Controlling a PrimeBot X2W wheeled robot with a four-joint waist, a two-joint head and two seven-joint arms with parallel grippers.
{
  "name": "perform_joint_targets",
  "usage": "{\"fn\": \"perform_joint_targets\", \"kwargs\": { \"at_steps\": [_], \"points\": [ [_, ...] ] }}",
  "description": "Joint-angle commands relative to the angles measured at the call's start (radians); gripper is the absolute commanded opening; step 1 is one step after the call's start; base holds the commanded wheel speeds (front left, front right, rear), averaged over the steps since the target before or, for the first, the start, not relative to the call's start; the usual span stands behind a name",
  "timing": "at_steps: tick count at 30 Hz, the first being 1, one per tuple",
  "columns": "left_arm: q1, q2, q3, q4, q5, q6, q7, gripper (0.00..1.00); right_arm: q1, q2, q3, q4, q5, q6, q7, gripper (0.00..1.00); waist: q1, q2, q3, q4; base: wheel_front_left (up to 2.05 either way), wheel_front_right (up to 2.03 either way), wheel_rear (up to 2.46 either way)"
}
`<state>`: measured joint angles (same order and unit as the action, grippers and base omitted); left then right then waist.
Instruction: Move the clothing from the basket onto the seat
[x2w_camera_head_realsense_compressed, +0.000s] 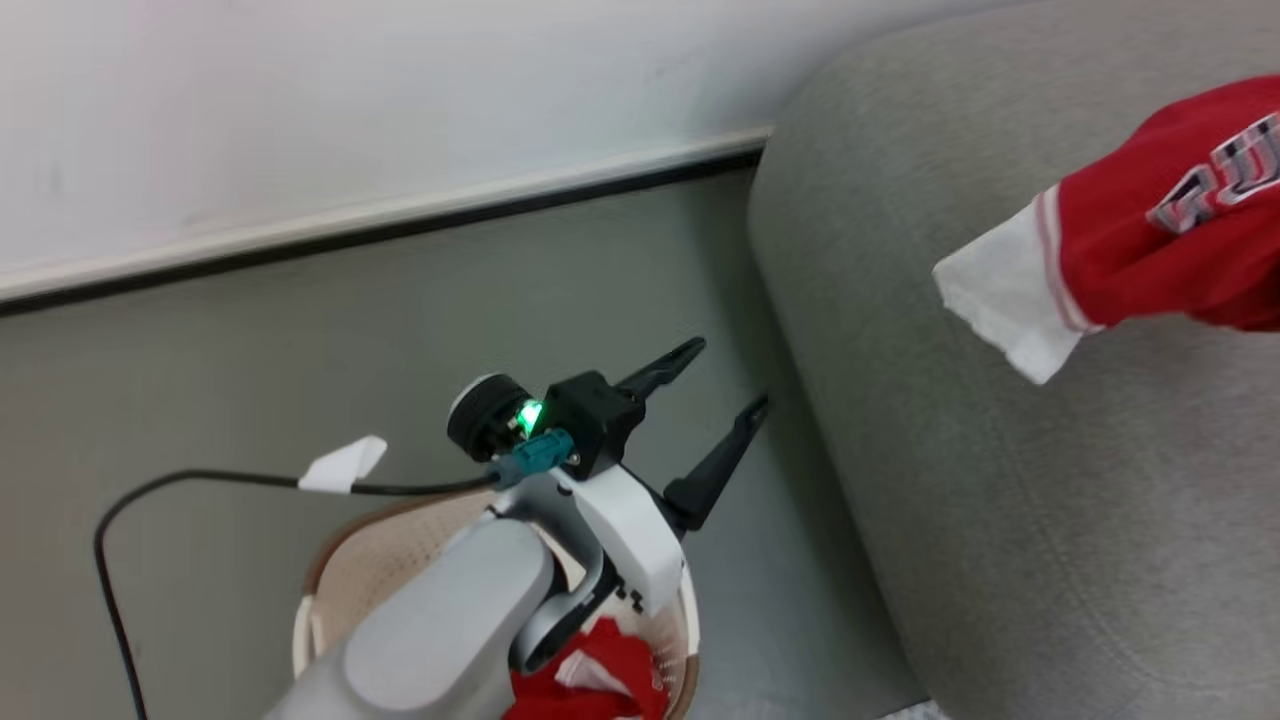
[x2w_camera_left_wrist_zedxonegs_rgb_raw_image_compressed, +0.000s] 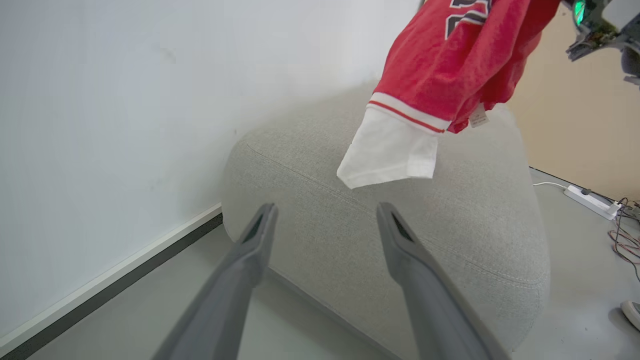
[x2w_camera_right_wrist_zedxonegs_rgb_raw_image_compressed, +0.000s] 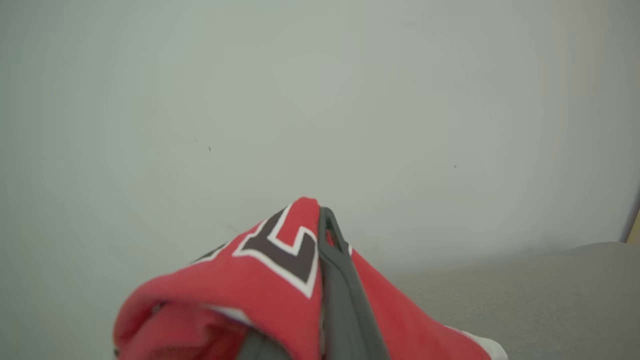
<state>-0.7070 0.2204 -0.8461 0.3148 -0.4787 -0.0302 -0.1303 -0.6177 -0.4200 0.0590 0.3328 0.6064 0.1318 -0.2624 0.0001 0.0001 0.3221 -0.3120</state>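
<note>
Jersey (x2w_camera_head_realsense_compressed: 1170, 220) lettering is dark with a white outline, cut off by folds and the frame edge, so no whole word can be read. The print on the small white tag (x2w_camera_left_wrist_zedxonegs_rgb_raw_image_compressed: 479, 116) is too small to read.

Right gripper (x2w_camera_right_wrist_zedxonegs_rgb_raw_image_compressed: 322, 220) is pinched on the jersey. One finger (x2w_camera_right_wrist_zedxonegs_rgb_raw_image_compressed: 340, 285) is visible and the other is under cloth. The jersey hangs over the sofa (x2w_camera_head_realsense_compressed: 1000, 500), white sleeve lowest.

Left gripper (x2w_camera_head_realsense_compressed: 728, 375) has its fingers spread wide and holds nothing. It is above the floor between basket (x2w_camera_head_realsense_compressed: 330, 560) and sofa.

More red clothing (x2w_camera_head_realsense_compressed: 600, 670) lies in the basket.

The jersey (x2w_camera_head_realsense_compressed: 1150, 250) bears dark white-outlined characters, too folded to read.
</note>
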Motion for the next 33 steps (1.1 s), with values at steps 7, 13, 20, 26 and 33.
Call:
{"fn": "perform_joint_targets", "kwargs": {
  "at_steps": [7, 13, 20, 26, 33],
  "points": [
    [-0.059, 0.017, 0.001, -0.030, 0.024, 0.000, 0.014, 1.00, -0.119, -0.084, -0.090, 0.109, 0.026, -0.002, -0.003, 0.00, -0.0001, -0.0001, 0.156, 0.114, 0.00, 0.00, 0.00],
    [-0.099, 0.006, -0.007, -0.047, 0.042, -0.004, 0.008, 1.00, -0.180, -0.129, -0.131, 0.209, 0.012, -0.002, 0.000, 0.00, -0.0001, -0.0001, 0.233, 0.162, 0.00, 0.00, 0.00],
    [-0.135, -0.004, -0.015, -0.053, 0.053, -0.005, 0.006, 1.00, -0.226, -0.173, -0.126, 0.359, -0.024, -0.002, 0.008, 0.00, -0.0001, -0.0001, 0.305, 0.188, 0.00, 0.00, 0.00],
    [-0.155, -0.013, -0.022, -0.040, 0.055, -0.010, -0.003, 1.00, -0.250, -0.210, -0.080, 0.483, -0.056, -0.002, 0.042, 0.00, -0.0001, -0.0001, 0.336, 0.196, 0.00, 0.00, 0.00],
    [-0.150, -0.017, -0.018, -0.012, 0.034, -0.012, -0.027, 1.00, -0.261, -0.254, 0.002, 0.578, -0.058, -0.002, 0.139, 0.65, -0.0001, -0.0001, 0.323, 0.199, 0.00, 0.00, 0.00]
  ]
}}
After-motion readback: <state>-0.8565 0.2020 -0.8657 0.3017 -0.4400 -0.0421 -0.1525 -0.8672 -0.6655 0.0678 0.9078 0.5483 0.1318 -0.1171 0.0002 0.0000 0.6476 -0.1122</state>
